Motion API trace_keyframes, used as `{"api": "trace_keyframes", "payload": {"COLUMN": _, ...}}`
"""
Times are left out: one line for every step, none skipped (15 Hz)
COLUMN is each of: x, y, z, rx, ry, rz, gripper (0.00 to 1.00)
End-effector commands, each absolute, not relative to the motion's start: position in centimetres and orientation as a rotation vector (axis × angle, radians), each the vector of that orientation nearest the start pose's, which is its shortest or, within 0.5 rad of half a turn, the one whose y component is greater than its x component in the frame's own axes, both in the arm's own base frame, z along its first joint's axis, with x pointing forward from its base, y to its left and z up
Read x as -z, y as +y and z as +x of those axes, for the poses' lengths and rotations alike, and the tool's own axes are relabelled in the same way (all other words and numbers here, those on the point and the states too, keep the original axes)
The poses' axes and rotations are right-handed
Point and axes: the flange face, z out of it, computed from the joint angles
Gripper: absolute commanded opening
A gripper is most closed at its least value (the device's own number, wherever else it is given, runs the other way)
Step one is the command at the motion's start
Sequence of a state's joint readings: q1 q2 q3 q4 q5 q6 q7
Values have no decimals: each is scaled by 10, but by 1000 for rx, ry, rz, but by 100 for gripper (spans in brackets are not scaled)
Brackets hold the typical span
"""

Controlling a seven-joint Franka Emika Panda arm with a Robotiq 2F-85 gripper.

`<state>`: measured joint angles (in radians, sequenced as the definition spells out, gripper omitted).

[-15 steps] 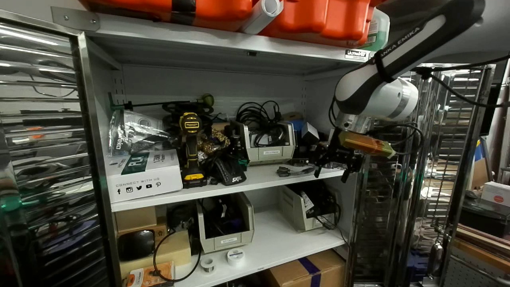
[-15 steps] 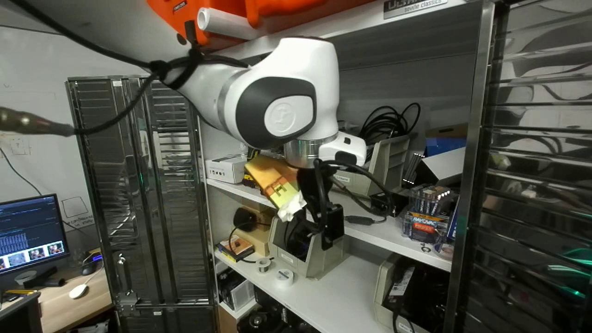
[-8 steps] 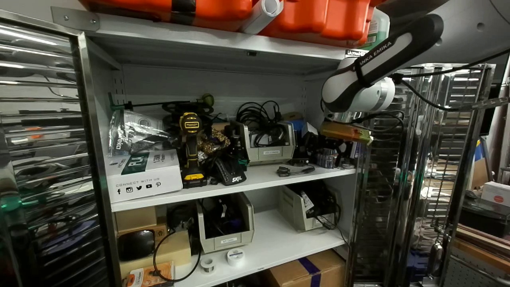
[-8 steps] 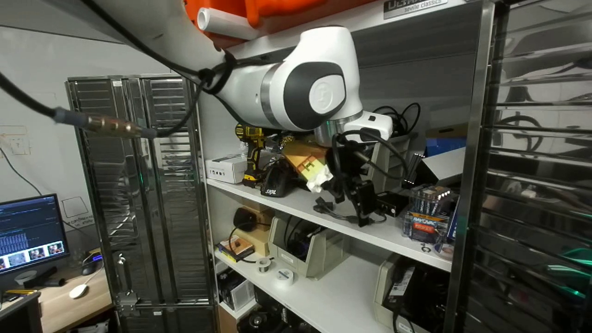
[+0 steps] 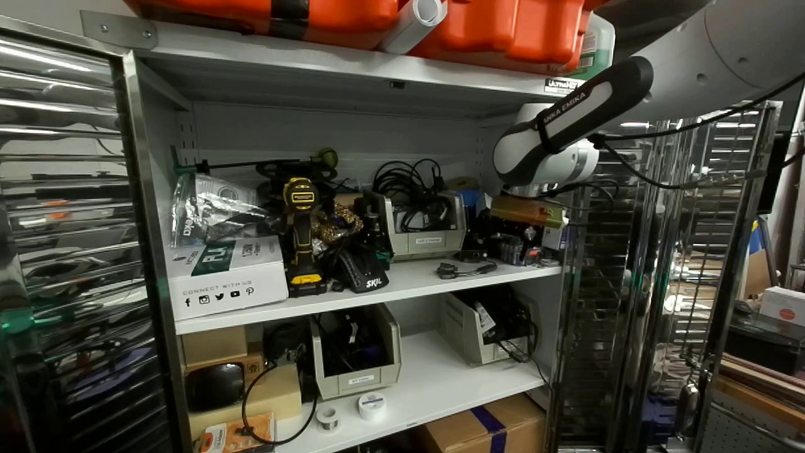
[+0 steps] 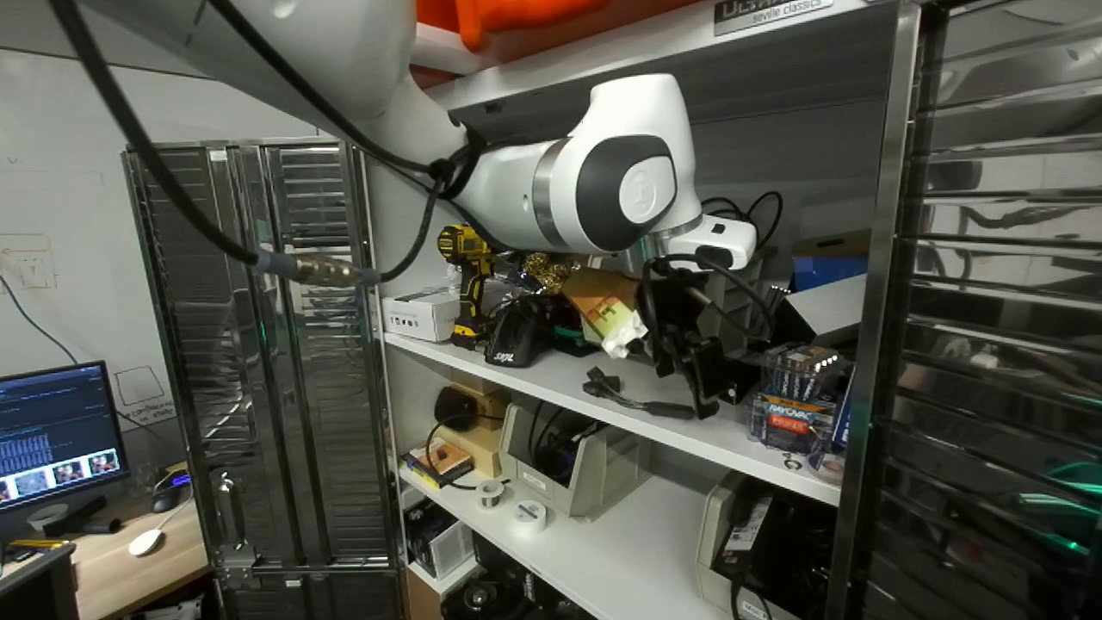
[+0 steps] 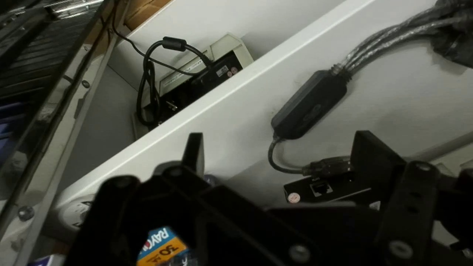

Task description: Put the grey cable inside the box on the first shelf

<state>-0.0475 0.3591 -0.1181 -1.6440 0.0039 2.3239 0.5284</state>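
Observation:
The grey cable [image 5: 465, 269] lies loose on the first shelf [image 5: 402, 296], near its front edge. It also shows in the other exterior view [image 6: 637, 400]. In the wrist view, its dark module and plug [image 7: 310, 105] lie beyond and between my fingertips. The pale-grey box [image 5: 429, 243] stands behind the cable on the same shelf, with black cables in it. My gripper [image 7: 281, 147] is open and empty, its fingers wide apart. In an exterior view my gripper [image 6: 686, 385] is above the shelf beside the cable's module end. No contact shows.
A battery pack [image 6: 790, 409] stands at the shelf's end beside my gripper. A black device with a port [image 7: 332, 190] sits behind the cable's plug. The drill [image 5: 302, 226], SKIL charger [image 5: 361, 270] and white labelled box [image 5: 229, 280] are farther along. Bins [image 5: 358, 377] stand on the lower shelf.
My arm has moved in over the shelf, toward the cable and box, and my gripper has risen slightly in the last half second. The cable and box have not moved.

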Motion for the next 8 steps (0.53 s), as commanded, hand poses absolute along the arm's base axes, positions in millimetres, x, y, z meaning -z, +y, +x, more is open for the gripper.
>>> {"api": "trace_keyframes", "payload": {"x": -449, "y": -102, "z": 704, "rx": 526, "ry": 1067, "rz": -2872, "gripper": 100}}
{"api": "trace_keyframes", "payload": {"x": -448, "y": -101, "z": 706, "rx": 516, "ry": 1068, "rz": -2868, "gripper": 100}}
{"api": "trace_keyframes", "payload": {"x": -448, "y": -99, "z": 708, "rx": 497, "ry": 1068, "rz": -2872, "gripper": 100}}
{"api": "trace_keyframes", "payload": {"x": -447, "y": -97, "z": 709, "rx": 451, "ry": 1050, "rz": -2870, "gripper": 100}}
{"api": "trace_keyframes", "payload": {"x": -446, "y": -95, "z": 710, "rx": 406, "ry": 1046, "rz": -2873, "gripper": 100}}
{"api": "trace_keyframes", "payload": {"x": -445, "y": -93, "z": 710, "rx": 355, "ry": 1040, "rz": -2875, "gripper": 100}}
{"api": "trace_keyframes", "payload": {"x": -445, "y": -91, "z": 710, "rx": 319, "ry": 1044, "rz": -2877, "gripper": 100}}
{"api": "trace_keyframes", "payload": {"x": -444, "y": -89, "z": 711, "rx": 288, "ry": 1053, "rz": -2878, "gripper": 100}}
